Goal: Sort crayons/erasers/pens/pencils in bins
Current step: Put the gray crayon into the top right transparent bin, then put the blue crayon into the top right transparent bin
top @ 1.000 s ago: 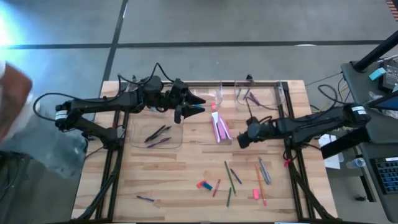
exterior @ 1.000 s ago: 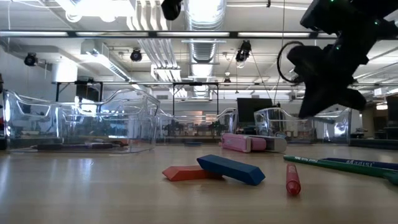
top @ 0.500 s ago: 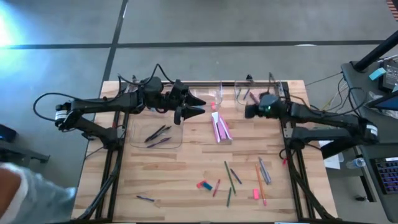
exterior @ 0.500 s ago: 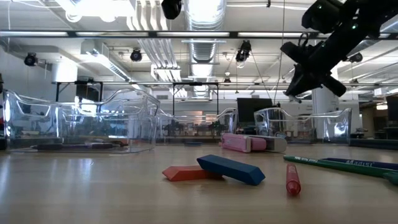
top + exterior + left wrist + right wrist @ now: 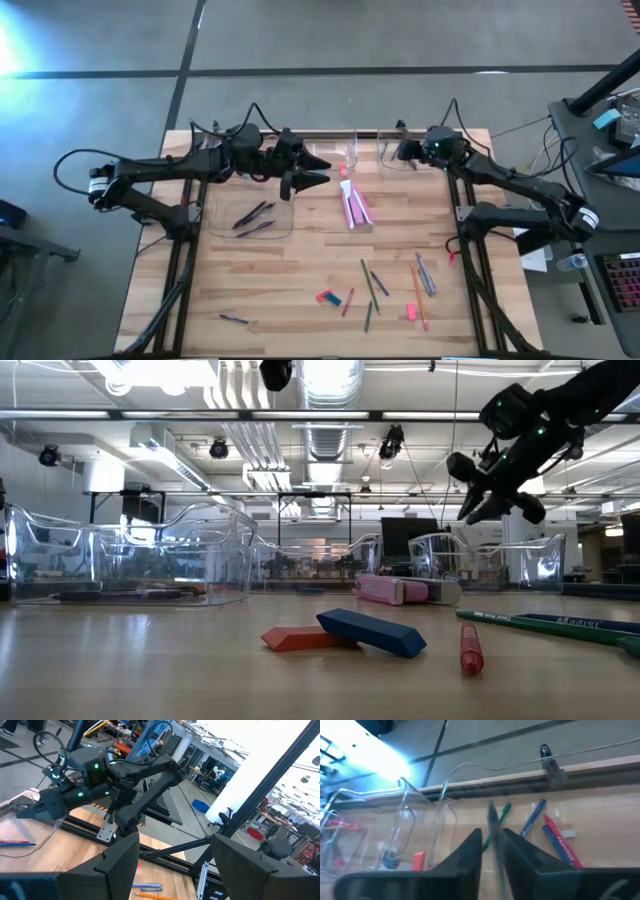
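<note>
Fingers of right gripper (image 5: 492, 851): slightly parted, a thin grey stick (image 5: 493, 827) between them, grip loosening. Position: over the far-right bin (image 5: 447, 152), having swung there from mid-table a second ago. Left gripper (image 5: 318, 179): fingers apart, unmoved, by the middle back bin. Erasers (image 5: 372, 631): near front edge, unmoved.

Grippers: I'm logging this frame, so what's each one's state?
Left gripper: open, holding nothing.
Right gripper: thin grey stick between its fingers, over a bin.
</note>
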